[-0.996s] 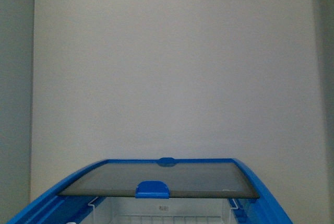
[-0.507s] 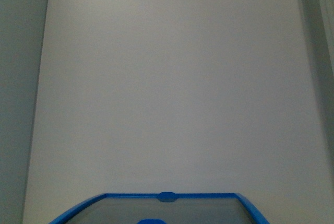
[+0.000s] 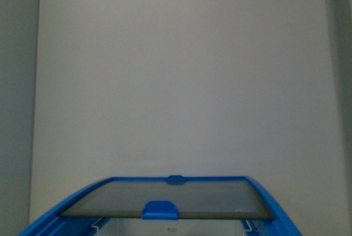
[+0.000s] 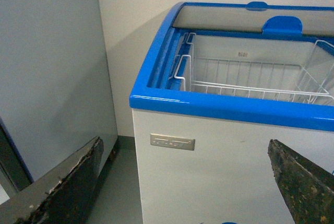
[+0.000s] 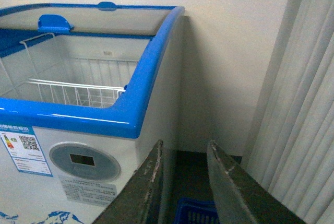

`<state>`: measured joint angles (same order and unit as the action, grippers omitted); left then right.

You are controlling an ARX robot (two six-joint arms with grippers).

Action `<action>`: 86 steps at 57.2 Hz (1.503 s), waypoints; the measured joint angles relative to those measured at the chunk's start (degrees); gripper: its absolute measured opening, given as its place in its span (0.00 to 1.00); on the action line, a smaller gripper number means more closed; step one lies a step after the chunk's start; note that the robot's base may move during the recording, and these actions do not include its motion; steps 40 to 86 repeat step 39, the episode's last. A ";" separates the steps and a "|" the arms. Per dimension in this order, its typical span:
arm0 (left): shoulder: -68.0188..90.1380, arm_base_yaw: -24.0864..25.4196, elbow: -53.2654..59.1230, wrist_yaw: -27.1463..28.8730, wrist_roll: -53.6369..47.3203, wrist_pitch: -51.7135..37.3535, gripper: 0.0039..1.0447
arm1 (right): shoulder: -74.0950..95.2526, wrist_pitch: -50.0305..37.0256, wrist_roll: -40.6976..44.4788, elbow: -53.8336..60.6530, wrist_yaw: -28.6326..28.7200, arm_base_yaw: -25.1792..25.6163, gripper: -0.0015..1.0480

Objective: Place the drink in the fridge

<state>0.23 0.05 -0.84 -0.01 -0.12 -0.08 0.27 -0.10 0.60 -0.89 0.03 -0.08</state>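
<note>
Two grippers are empty: the left gripper (image 4: 185,182) has its fingers wide apart, the right gripper (image 5: 182,182) has them nearly together with a small gap. Both are low in front of the fridge (image 4: 219,106), whose glass lid (image 3: 165,198) is slid back. No drink is visible.

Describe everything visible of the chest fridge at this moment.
The fridge is a white chest cabinet with a glossy blue rim. Its glass lid, with a blue handle, is slid to the far end, leaving the near opening uncovered. A white wire basket hangs inside, apparently empty. An oval grey control panel sits on its front. Neither gripper touches it.
</note>
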 joint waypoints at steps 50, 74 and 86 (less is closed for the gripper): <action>0.00 0.02 0.00 0.00 0.00 0.00 0.92 | 0.00 0.00 -0.04 0.00 0.00 0.00 0.93; 0.00 0.02 0.00 0.00 0.00 0.00 0.92 | 0.00 0.00 -0.04 0.00 0.00 0.00 0.93; 0.00 0.02 0.00 0.00 0.00 0.00 0.92 | 0.00 0.00 -0.04 0.00 0.00 0.00 0.93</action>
